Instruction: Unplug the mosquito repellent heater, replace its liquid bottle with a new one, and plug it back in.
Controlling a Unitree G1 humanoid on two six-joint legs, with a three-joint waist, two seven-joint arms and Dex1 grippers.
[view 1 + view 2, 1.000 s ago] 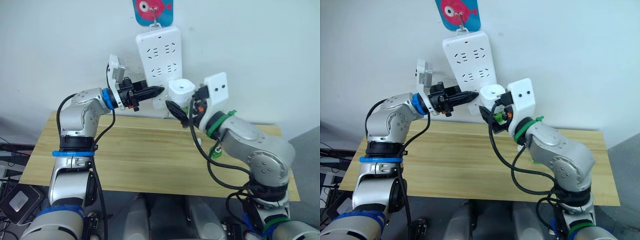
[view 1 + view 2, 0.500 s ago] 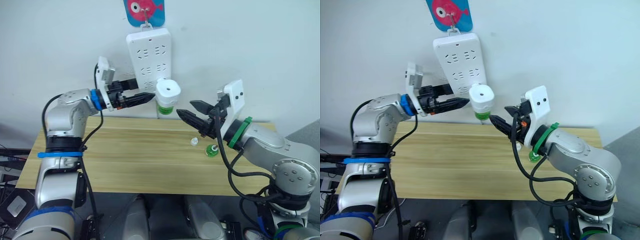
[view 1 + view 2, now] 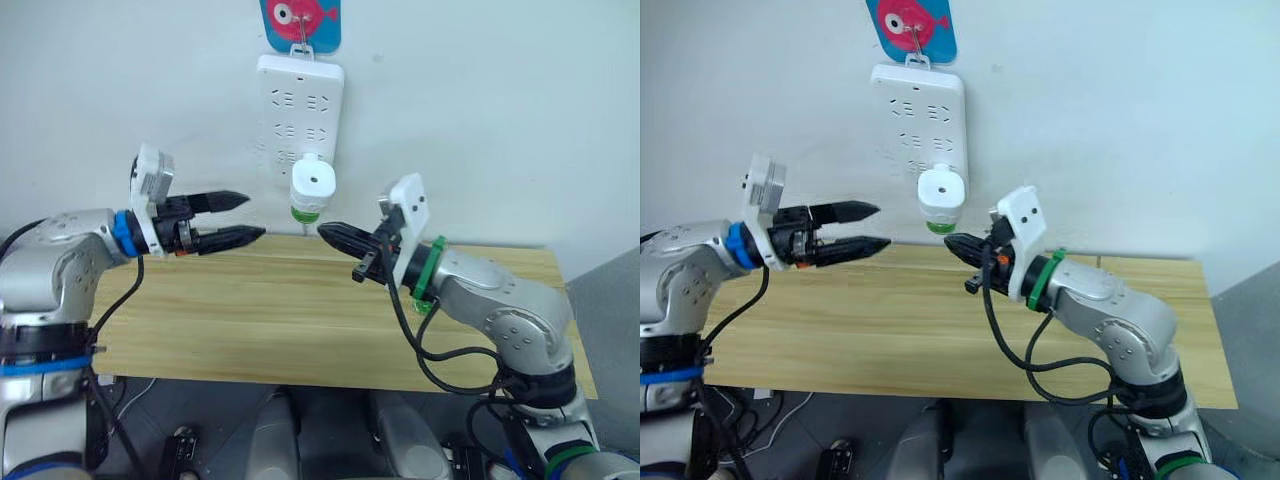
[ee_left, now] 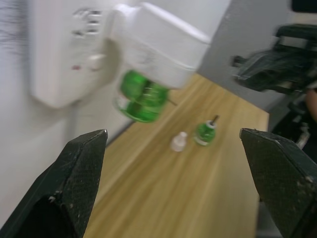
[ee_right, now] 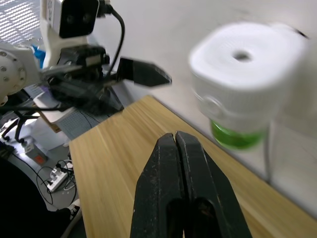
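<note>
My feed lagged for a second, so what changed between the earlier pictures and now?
Both arms drew back from the mosquito repellent heater. The left gripper, shut beside it before, now has its fingers apart. The right gripper, at the heater a second ago, was open and is now shut on nothing. The heater stays plugged into the power strip; the loose bottle and cap stay on the table.

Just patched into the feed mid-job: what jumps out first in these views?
The mosquito repellent heater, a green bottle under it, sits plugged into the bottom of the white power strip on the wall. Both arms flank it empty: the left claw open, the right claw shut just below it. On the wooden table lie a small green bottle and a white cap.
</note>
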